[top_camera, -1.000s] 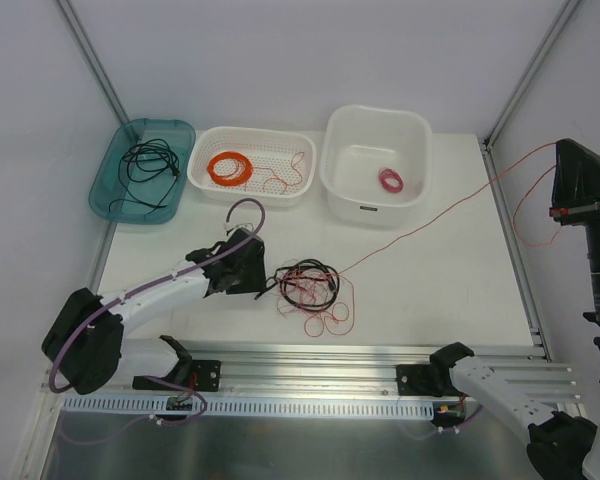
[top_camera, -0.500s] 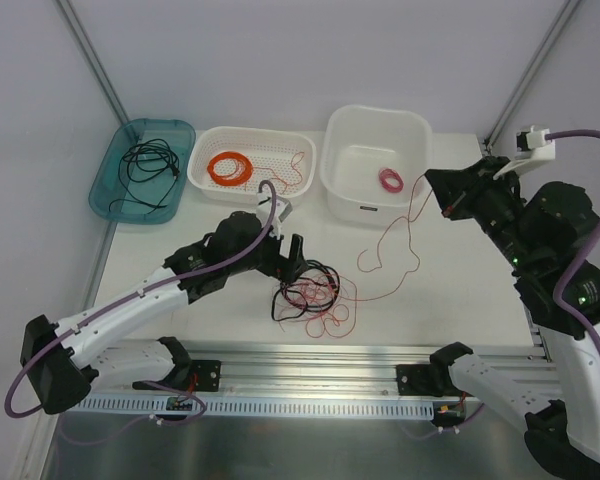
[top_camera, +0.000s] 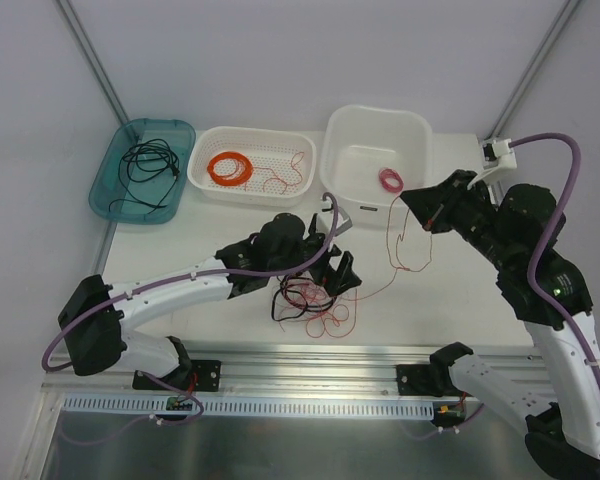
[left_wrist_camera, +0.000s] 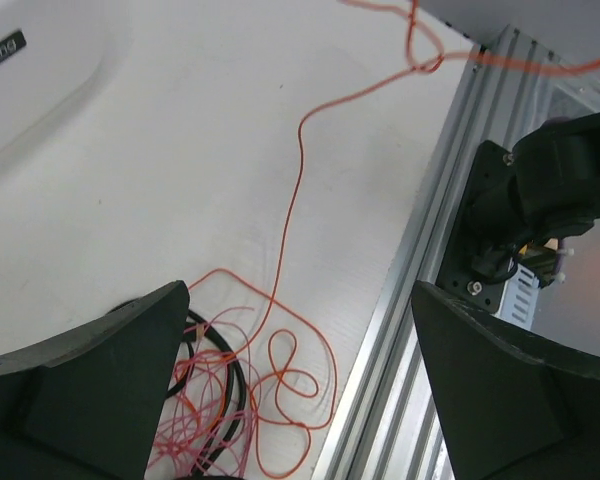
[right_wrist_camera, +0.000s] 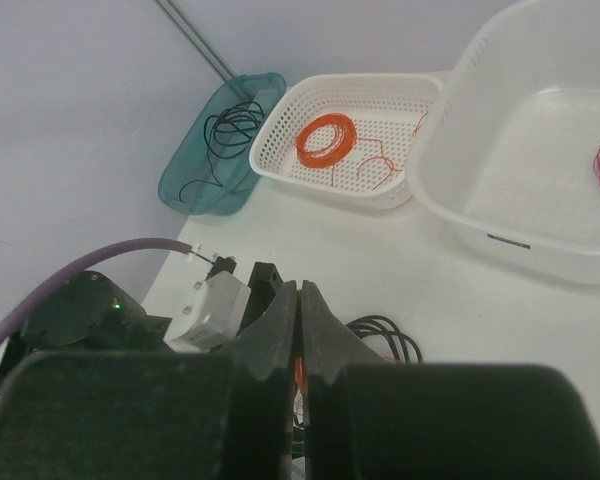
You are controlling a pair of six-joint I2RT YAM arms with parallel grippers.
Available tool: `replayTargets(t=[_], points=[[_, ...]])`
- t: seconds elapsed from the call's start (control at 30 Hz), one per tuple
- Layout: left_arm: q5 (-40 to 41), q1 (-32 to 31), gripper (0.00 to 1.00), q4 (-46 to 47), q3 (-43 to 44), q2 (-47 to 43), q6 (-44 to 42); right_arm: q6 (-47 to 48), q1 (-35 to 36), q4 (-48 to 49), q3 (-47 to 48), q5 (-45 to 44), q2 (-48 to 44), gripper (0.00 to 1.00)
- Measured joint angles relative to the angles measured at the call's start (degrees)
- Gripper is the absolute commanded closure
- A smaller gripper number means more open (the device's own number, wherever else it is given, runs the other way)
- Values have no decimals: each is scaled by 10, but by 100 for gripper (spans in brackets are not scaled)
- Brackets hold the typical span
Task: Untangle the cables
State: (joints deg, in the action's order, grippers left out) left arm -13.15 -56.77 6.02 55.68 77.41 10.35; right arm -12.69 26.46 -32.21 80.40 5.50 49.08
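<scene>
cables are lying as a loose black and orange-red tangle by the counter's near edge, about midway along it. left fingers are hanging spread wide right over the tangle, gripping nothing. right fingers are pressing together on one orange-red strand, holding it raised near the white tub. strand is trailing back into the tangle. pink coil is sitting in the tub, orange coil in the perforated basket, black cable in the teal tray at the far-left corner.
</scene>
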Motion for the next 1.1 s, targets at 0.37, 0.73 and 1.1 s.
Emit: replayTargets(t=[0.37, 0.73, 1.1], points=[[-33, -30, 3, 150, 17, 32, -9, -32, 0, 1, -90, 14, -8, 99], [-28, -44, 9, 191, 43, 112, 2, -56, 0, 15, -103, 15, -26, 99], [-8, -44, 75, 226, 57, 146, 63, -64, 2, 19, -129, 12, -38, 99]])
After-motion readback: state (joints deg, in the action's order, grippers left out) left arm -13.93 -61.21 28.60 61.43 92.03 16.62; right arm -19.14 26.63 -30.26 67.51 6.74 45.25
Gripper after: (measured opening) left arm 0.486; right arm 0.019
